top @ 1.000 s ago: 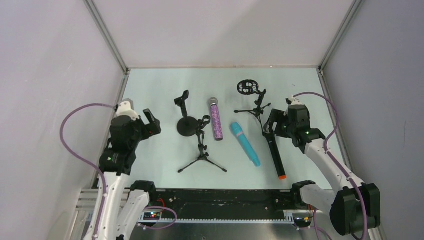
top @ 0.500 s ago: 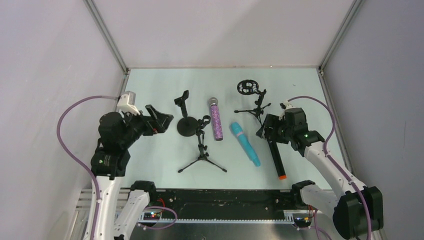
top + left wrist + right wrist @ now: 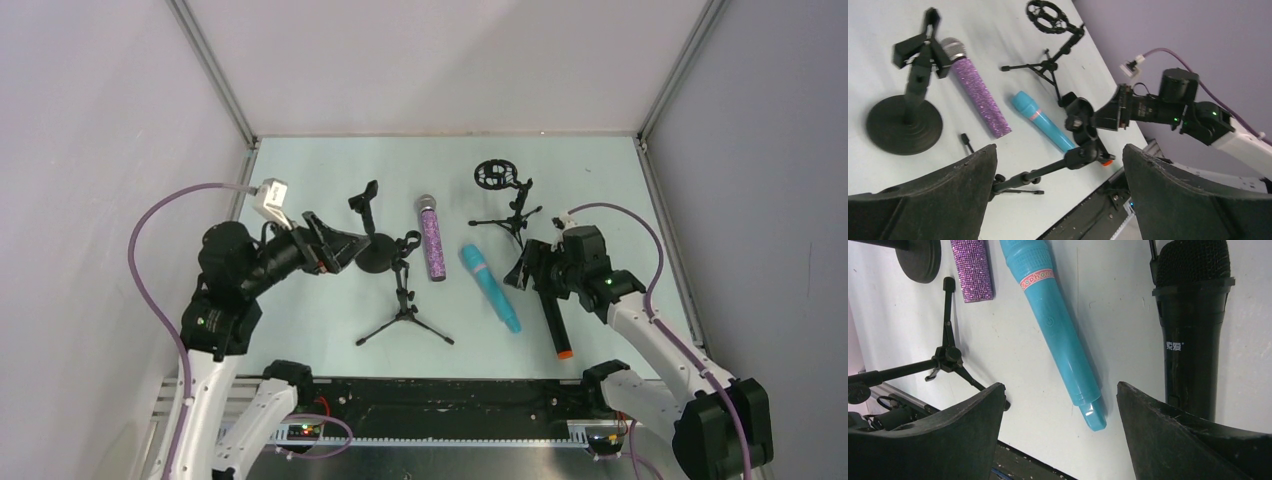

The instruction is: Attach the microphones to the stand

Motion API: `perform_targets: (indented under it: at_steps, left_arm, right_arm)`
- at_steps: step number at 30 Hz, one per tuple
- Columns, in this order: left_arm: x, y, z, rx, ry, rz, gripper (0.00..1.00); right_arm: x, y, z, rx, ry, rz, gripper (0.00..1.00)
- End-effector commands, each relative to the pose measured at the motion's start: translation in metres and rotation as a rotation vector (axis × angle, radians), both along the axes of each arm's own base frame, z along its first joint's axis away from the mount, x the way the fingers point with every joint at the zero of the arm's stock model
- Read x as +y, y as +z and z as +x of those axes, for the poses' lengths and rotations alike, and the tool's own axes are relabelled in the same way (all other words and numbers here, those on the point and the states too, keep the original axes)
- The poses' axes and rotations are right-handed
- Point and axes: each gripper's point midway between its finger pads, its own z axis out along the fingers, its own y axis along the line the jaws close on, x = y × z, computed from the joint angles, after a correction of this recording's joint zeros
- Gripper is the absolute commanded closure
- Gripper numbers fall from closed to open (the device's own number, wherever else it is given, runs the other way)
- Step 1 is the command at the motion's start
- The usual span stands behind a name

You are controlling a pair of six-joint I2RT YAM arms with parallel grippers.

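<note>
No mic is on a stand yet; all three lie flat on the table [image 3: 320, 320]. The purple mic [image 3: 433, 245] is mid-table, the blue mic [image 3: 490, 288] is to its right, and the black mic [image 3: 552, 320] is further right again, orange end toward the near edge. Their long axes all run roughly far-to-near with heads toward the far edge. Blue and black slant toward the right edge as they come near.

The right fingers [image 3: 1173, 440] are spread wide, hold nothing and hover over the far end of black and beside the middle of blue. In the wrist view the blue handle sits in the gap and the black mic passes under one finger. The gap lies across the mic axis, so we judge it suits a grab across the handle. The right arm is nearer to both; blue looks the likelier pick.

The left fingers [image 3: 923, 200] are also wide and empty, just beside the round-base stand [image 3: 375, 252]; we cannot tell if they touch.

Holders: the round-base clip, the clip on the tripod stand [image 3: 404, 300] and the ring-mount stand [image 3: 492, 175] all hold nothing.
</note>
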Motion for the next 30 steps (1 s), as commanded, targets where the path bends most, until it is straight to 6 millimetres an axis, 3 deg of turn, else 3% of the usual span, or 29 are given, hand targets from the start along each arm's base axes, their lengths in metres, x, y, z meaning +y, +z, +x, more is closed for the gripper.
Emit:
perform_targets:
  at_steps: [1, 12, 20, 30]
  left_arm:
    - [-0.017, 0.029, 0.002, -0.049, -0.044, -0.040, 0.02]
    - [-0.062, 0.012, 0.013, 0.014, -0.141, 0.046, 0.08]
    - [-0.079, -0.004, 0.021, 0.044, -0.159, 0.106, 0.18]
    - [-0.097, -0.015, 0.016, 0.038, -0.225, 0.200, 0.25]
  right_arm:
    - [0.006, 0.003, -0.004, -0.002, 0.009, 0.036, 0.14]
    - [0.006, -0.004, -0.006, 0.019, 0.009, 0.025, 0.14]
    - [0.002, -0.008, -0.008, 0.027, 0.008, -0.001, 0.14]
    - [-0.001, -0.011, -0.007, 0.032, 0.007, -0.012, 0.14]
